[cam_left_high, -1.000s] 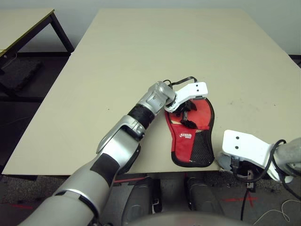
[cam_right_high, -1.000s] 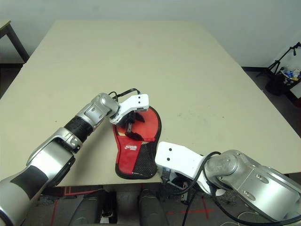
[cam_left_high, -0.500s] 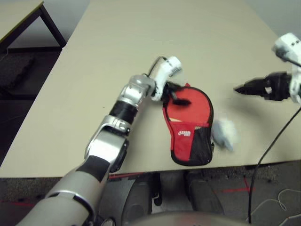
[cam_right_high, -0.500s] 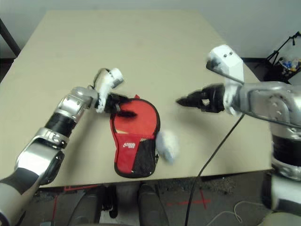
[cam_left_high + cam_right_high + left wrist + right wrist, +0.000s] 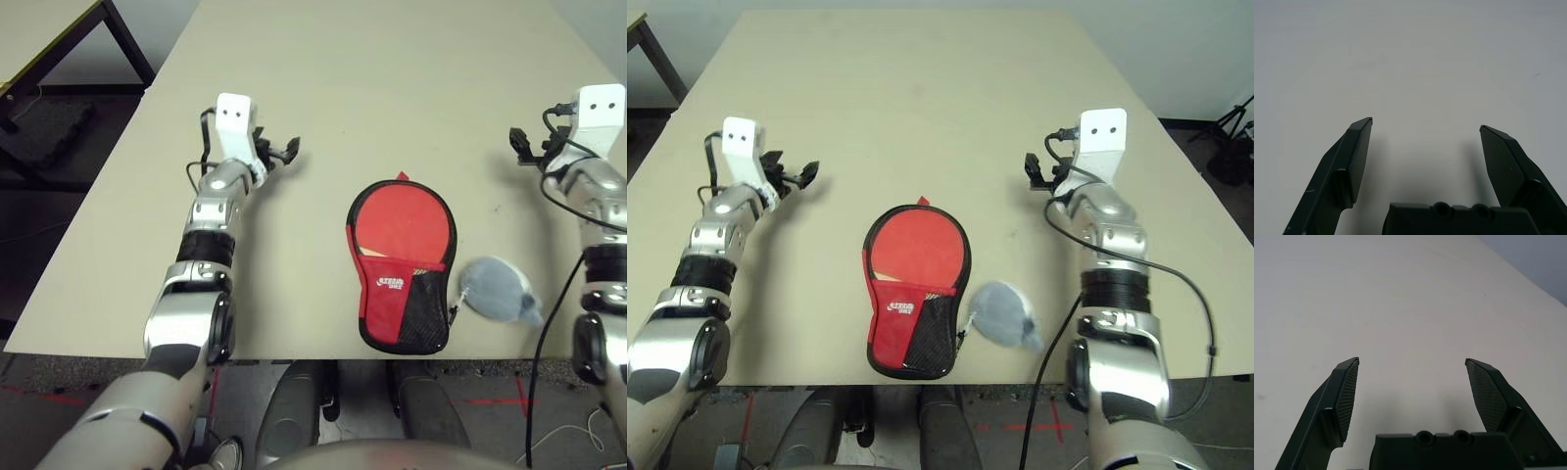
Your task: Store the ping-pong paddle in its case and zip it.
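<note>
Red fabric case [image 5: 400, 294] | rubber ping-pong paddle [image 5: 402, 223] inside | zipped shut

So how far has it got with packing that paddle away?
The ping-pong paddle already lies inside the case, its red face showing through the clear window. Nothing is in hand: the left gripper and right gripper are open, apart from the case, over bare table. The case is zipped shut; nothing remains. A grey pouch lies beside the case.

lab or test room | bare beige table [image 5: 921, 88], grey wall, tripod [image 5: 1232, 132] (floor marked with red tape)
</note>
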You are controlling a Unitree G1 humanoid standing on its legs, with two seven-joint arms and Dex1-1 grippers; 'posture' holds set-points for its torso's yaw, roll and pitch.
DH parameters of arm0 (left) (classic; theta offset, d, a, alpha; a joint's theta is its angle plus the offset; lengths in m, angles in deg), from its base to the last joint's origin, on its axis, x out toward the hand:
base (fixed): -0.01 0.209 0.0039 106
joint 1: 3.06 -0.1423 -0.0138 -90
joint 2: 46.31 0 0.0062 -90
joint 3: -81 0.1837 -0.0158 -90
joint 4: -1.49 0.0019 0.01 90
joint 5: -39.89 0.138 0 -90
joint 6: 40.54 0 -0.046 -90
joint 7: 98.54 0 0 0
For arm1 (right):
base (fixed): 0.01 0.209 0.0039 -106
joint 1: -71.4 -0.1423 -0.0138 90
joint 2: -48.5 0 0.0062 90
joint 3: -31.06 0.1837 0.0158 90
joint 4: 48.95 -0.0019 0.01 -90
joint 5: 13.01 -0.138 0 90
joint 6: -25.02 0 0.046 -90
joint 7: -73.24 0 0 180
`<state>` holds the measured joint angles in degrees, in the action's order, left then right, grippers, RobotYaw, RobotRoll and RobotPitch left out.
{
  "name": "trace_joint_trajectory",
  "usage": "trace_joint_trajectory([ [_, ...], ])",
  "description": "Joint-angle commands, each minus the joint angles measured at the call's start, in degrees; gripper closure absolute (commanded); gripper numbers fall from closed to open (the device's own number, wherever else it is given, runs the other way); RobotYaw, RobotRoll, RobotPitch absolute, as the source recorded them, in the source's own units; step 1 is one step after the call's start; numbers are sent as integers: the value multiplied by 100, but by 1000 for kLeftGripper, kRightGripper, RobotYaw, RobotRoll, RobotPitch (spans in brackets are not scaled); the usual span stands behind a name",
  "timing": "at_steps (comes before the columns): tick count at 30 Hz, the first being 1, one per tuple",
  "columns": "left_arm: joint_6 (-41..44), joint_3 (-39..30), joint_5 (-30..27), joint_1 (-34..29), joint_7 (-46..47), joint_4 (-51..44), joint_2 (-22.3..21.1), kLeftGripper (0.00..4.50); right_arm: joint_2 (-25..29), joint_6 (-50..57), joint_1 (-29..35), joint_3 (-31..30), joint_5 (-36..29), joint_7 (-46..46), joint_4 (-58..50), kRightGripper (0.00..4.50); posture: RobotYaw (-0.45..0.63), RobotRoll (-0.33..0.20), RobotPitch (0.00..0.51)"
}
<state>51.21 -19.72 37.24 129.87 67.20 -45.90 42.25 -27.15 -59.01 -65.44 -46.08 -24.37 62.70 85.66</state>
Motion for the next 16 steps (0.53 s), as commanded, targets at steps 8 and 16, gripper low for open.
trace_joint_trajectory([
  [8, -407, -175, 61, -869, 1147, -636, 50, 0, 200, -1157, -397, 219, 108, -394, 1947, 25, 28, 0, 179],
  [16, -453, -152, -19, -754, 1205, -308, 137, 0, 360, -1379, -353, 298, 152, -208, 2173, 25, -14, 0, 168],
])
